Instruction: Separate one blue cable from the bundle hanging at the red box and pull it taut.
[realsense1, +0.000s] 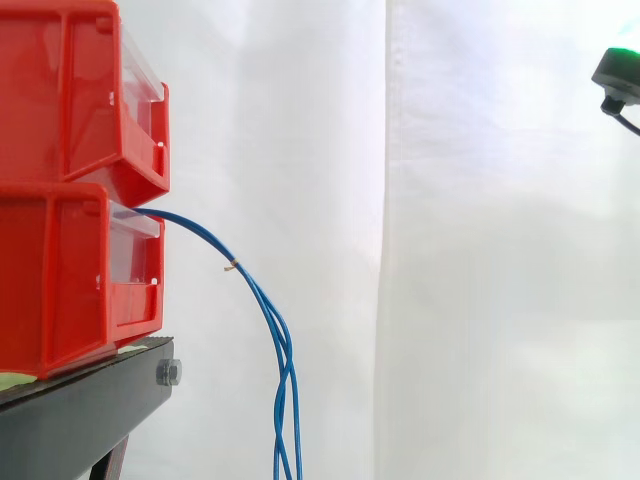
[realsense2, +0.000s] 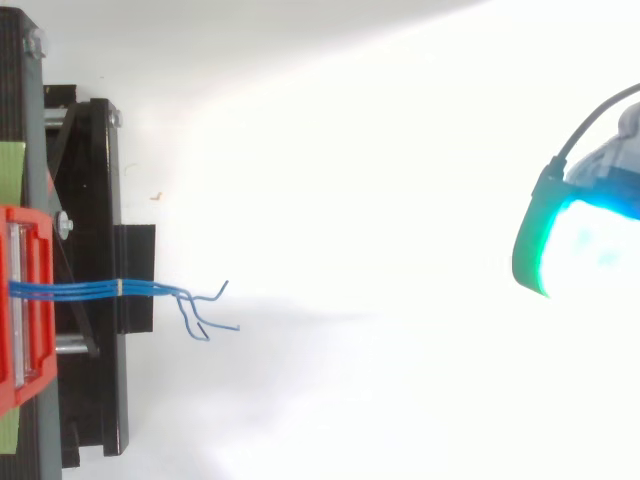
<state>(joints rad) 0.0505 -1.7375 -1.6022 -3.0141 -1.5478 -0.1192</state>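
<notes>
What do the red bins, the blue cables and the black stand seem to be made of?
Red bins: likely moulded plastic, glossy, with ribbed walls.
Blue cables: thin wire in smooth blue insulation, probably plastic; they hang in soft curves.
Black stand: seemingly painted metal, matte, with a bolt at its edge.

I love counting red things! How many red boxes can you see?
2, stacked. The upper red box sits on the lower red box, which rests on the black stand. Blue cables hang from the lower one. More could hide beyond the left edge.
</notes>
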